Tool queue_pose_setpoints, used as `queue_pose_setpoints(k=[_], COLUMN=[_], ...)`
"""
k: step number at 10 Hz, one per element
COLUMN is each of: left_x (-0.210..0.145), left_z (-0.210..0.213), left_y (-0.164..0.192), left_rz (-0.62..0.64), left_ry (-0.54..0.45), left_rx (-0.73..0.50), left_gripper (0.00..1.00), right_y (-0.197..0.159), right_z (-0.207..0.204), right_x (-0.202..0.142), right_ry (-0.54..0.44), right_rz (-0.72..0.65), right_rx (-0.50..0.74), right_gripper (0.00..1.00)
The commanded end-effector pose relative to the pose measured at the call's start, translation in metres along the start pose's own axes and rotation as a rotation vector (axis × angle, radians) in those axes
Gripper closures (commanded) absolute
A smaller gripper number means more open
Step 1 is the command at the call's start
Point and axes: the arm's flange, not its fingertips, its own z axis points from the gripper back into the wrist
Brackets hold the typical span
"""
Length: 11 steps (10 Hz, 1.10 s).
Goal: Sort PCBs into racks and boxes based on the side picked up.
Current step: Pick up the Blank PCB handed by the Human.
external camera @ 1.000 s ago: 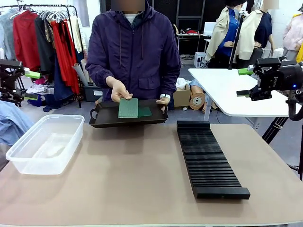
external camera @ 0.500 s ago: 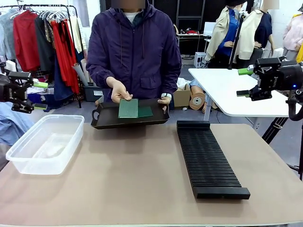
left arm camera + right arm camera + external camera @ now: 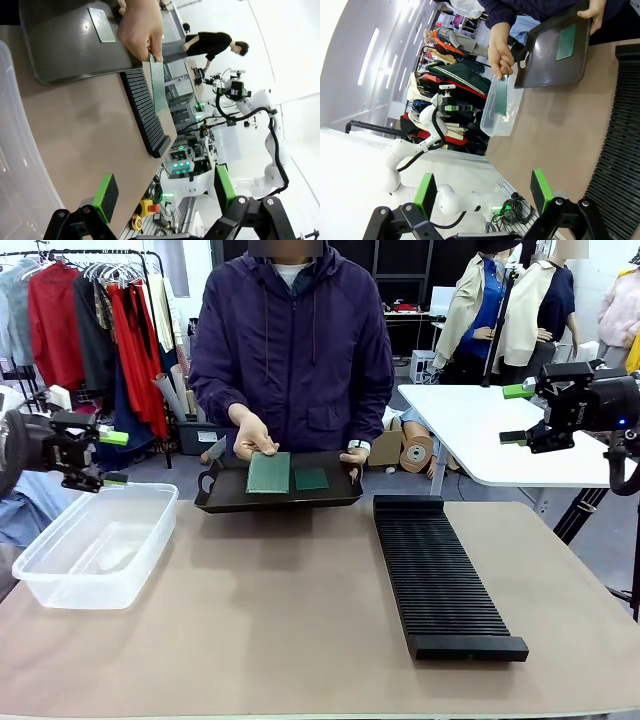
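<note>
The left gripper (image 3: pixel 114 459) hangs spread wide, with nothing between its green pads (image 3: pixel 106 197). Just below it sits the clear tub (image 3: pixel 60 585), smooth-walled with a rounded rim. In the left wrist view the picture's edge cuts off most of the tub. Past the tub, bare tan table (image 3: pixel 280 630) stretches out with nothing standing on it before the smooth black tray (image 3: pixel 215 502), which a person holds at the table's far edge. One hand (image 3: pixel 255 435) pinches a pale PCB (image 3: pixel 268 472) by its top edge. The wrist views show this thin board raised clear of the tray. A darker PCB (image 3: pixel 311 479) lies flat on the tray just beside it, and the other hand (image 3: pixel 350 453) grips the tray's end. Farthest from this gripper runs the rack (image 3: pixel 440 575), long, low and closely ribbed.

The right gripper (image 3: pixel 516 415) is also spread and empty, held high off the table's side and well apart from everything. The rack is nearest to it, half cut off in the right wrist view. Beyond the rack come the tray and boards, then the tub. What the tub holds is hard to make out.
</note>
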Motion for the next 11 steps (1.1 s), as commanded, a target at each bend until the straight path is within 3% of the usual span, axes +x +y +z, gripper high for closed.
queue_pose_setpoints(k=[1, 6, 11], left_x=[0.008, 0.026, 0.028], left_z=[-0.014, -0.05, -0.098], left_y=[0.017, 0.057, 0.072], left_rz=[-0.044, -0.013, 0.004], left_ry=[-0.004, -0.043, -0.005], left_rx=[-0.049, -0.21, -0.258], left_gripper=[0.0, 0.0, 0.0], right_y=[0.003, 0.003, 0.003], right_z=[0.0, 0.0, 0.0], right_x=[0.002, 0.002, 0.002], right_ry=[0.001, 0.001, 0.001], right_rz=[0.008, 0.008, 0.008], right_rx=[0.007, 0.007, 0.007], right_gripper=[0.0, 0.0, 0.0])
